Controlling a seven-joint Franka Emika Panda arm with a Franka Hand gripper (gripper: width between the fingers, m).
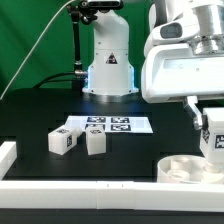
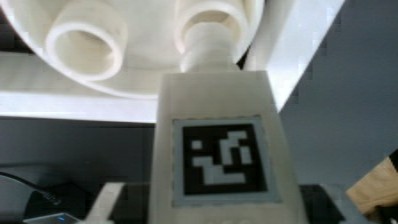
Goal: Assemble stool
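Note:
My gripper is at the exterior view's right, shut on a white stool leg that hangs upright just above the round rimmed seat disc at the front right. In the wrist view the leg fills the middle, its square tag facing the camera, its threaded tip pointing at the seat disc near a round socket. The gripper's fingers clamp the leg's sides. Two more tagged white legs lie on the black table at centre left.
The marker board lies flat mid-table in front of the robot base. White border rails run along the front and at the left. A green curtain hangs behind.

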